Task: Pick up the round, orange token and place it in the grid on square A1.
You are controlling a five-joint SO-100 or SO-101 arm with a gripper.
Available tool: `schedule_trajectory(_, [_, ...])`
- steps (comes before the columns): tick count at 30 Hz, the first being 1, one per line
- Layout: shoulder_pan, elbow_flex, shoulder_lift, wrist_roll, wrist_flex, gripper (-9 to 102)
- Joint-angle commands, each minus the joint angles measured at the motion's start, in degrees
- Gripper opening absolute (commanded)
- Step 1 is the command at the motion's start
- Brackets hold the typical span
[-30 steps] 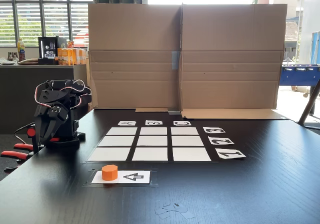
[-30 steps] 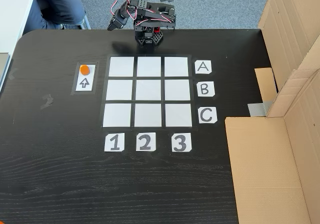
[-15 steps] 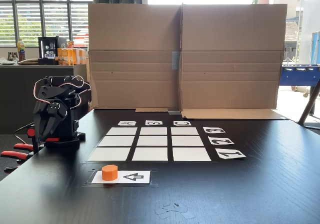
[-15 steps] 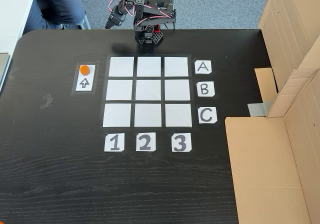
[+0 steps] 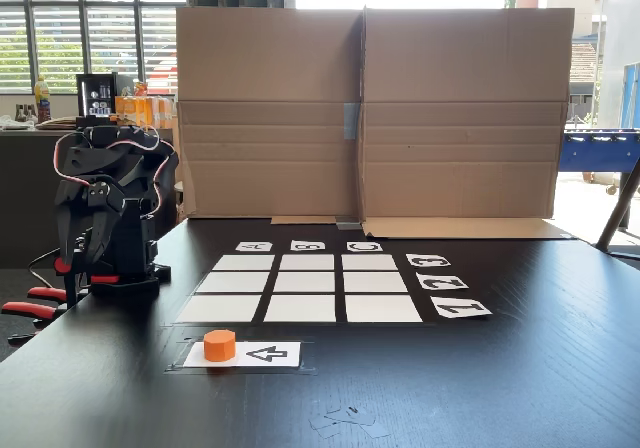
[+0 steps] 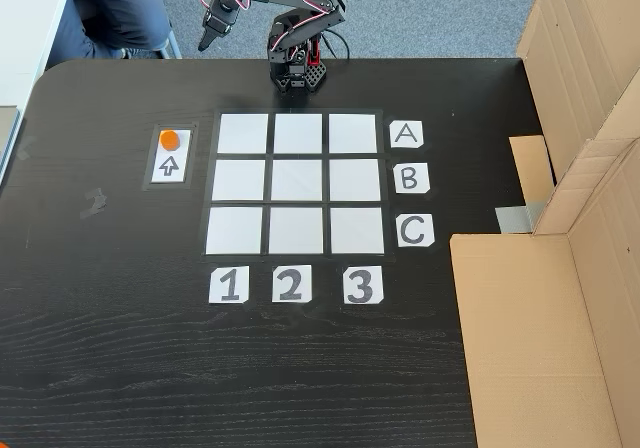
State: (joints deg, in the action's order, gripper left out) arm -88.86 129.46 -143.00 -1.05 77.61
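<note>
The orange token sits on the end of a white arrow card, beside the grid. Square A1 is the corner cell nearest the token and is bare. The black arm stands at the table edge behind row A. Its gripper hangs out past that edge, fingers pointing down, well apart from the token. The fingers are partly open with nothing between them.
A tall cardboard wall borders the far side of the grid. Label cards A, B, C and 1, 2, 3 edge it. Red clamps hold the arm's base. A seated person's legs are beyond the table corner. Tape scraps lie near the front.
The arm has unfolded upward from its tucked pose; the gripper rose and swung outward, left in the top-down view. Token and grid are unmoved.
</note>
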Motion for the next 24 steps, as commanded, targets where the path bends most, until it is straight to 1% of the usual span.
schedule_trajectory(1, [2.2, -8.3, 3.9, 0.4, 3.8, 16])
schedule_trajectory(7, [5.9, -19.2, 12.7, -1.7, 5.1, 20])
schedule_trajectory(15, [11.7, -29.4, 25.7, -3.8, 5.1, 22])
schedule_trajectory(24, [18.4, -35.9, 38.5, -4.7, 5.1, 25])
